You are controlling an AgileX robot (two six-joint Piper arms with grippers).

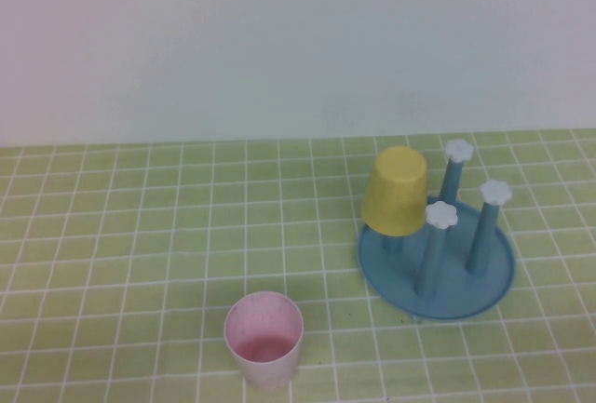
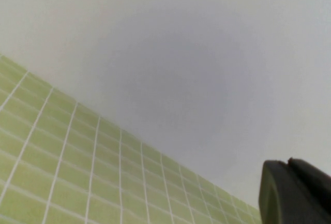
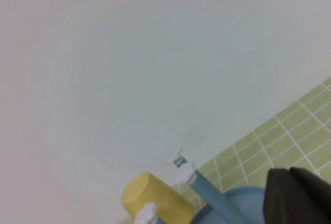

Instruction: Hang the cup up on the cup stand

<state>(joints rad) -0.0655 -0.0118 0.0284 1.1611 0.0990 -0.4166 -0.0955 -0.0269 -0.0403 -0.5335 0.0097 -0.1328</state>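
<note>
Two cups sit on my bench (image 1: 112,235), which is covered in a green grid cloth running back to a plain pale wall (image 1: 279,40). Upright near the front edge stands the cup (image 1: 264,340), well apart from the cup stand (image 1: 438,268) to its right, where a yellow cup (image 1: 396,191) hangs upturned on one peg. I see the left gripper (image 2: 296,193) and right gripper (image 3: 297,195) only in their wrist views, both closed and empty.

pale pink cup (image 1: 264,338), blue cup stand (image 1: 438,273), yellow cup (image 1: 396,191), green-checked table (image 1: 140,226).

Yellow cup (image 1: 395,191), green tiled table (image 1: 140,226)
</note>
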